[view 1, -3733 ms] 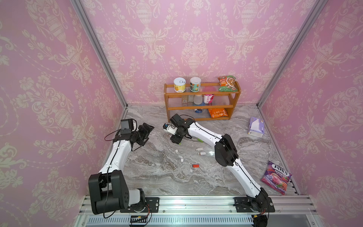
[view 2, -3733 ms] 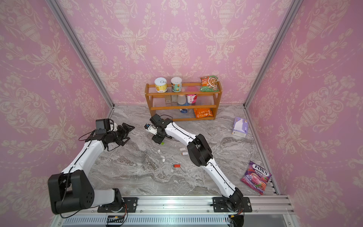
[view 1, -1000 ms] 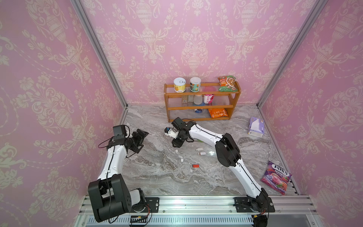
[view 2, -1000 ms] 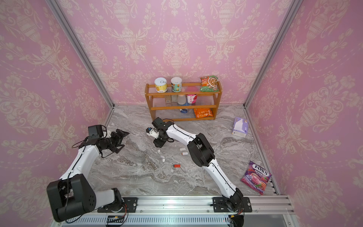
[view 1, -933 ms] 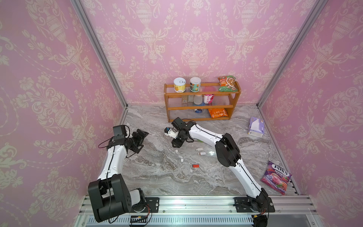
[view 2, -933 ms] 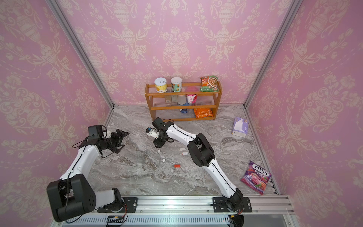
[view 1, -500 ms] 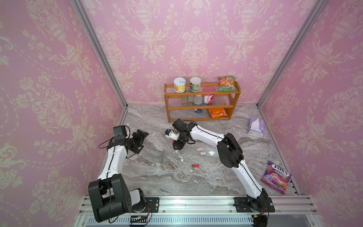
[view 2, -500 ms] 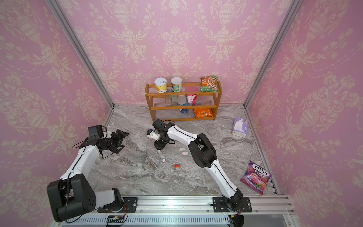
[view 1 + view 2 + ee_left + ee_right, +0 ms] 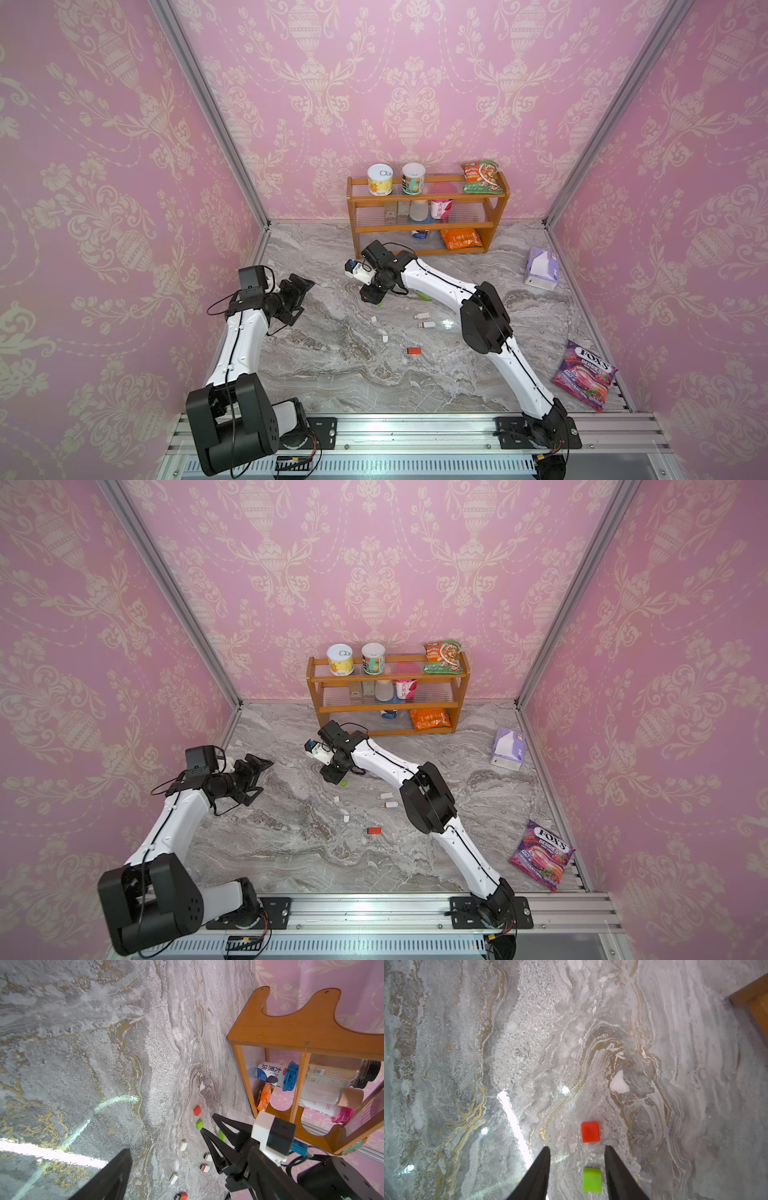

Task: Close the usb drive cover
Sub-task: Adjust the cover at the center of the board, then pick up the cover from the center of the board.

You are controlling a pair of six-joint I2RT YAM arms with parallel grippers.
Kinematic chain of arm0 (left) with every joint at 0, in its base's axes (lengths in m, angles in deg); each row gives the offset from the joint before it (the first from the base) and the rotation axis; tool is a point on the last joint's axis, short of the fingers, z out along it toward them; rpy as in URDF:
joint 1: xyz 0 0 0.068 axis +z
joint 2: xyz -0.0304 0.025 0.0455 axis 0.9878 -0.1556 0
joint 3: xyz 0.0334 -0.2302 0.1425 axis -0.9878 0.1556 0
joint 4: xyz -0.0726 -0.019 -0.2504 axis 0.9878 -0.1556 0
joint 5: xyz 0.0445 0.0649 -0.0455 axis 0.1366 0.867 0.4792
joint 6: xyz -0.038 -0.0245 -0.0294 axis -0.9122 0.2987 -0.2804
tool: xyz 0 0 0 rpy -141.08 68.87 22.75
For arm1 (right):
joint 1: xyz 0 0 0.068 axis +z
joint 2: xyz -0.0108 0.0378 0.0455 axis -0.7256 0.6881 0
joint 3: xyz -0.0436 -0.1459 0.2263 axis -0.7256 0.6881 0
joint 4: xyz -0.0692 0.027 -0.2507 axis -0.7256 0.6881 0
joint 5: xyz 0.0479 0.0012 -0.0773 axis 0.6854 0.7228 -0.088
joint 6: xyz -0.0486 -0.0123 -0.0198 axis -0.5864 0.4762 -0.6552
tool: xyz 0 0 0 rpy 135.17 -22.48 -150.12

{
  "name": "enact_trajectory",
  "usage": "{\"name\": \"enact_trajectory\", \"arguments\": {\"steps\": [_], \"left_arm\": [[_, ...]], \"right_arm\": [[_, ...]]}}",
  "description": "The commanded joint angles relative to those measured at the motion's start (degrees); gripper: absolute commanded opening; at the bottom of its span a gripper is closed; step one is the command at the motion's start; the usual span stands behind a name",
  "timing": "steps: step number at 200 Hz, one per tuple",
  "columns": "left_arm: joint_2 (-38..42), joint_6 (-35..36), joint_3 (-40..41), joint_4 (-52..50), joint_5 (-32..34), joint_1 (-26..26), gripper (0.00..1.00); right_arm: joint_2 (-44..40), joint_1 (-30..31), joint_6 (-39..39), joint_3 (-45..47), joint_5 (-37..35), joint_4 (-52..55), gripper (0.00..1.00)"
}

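Note:
My right gripper [image 9: 371,296] points down at the marble table [image 9: 332,374], open, its tips [image 9: 576,1148] just above the surface. A green usb cover [image 9: 591,1180] lies between its fingers, untouched, and a red cover [image 9: 590,1132] lies just past the tips. Both covers, red [image 9: 197,1110] and green [image 9: 199,1124], also show in the left wrist view. A green usb drive [image 9: 423,296] lies partly under the right arm. My left gripper [image 9: 301,291] hovers wide open and empty at the table's left; both of its fingers [image 9: 112,1178] show in the left wrist view.
In both top views, white drives [image 9: 423,316] [image 9: 427,324], a red drive [image 9: 375,831] and white covers [image 9: 374,318] [image 9: 385,338] are scattered mid-table. A wooden shelf [image 9: 428,216] stands at the back, a tissue box [image 9: 541,269] and a candy bag [image 9: 584,374] at the right.
The right gripper is back about where it was, over the green cover. The left arm drew back to the left earlier and has stayed still for the last second.

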Motion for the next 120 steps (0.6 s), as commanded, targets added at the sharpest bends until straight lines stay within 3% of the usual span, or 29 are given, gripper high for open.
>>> {"name": "enact_trajectory", "arguments": {"steps": [1,120], "left_arm": [[1.58,1.77,-0.68,-2.34,0.18,0.43,0.91],[2.01,1.13,0.37,-1.61,-0.27,0.44,0.9]], "right_arm": [[3.54,-0.26,-0.69,-2.11,-2.0,1.59,0.45],[5.92,0.3,-0.81,-2.37,-3.76,4.02,0.43]]}}
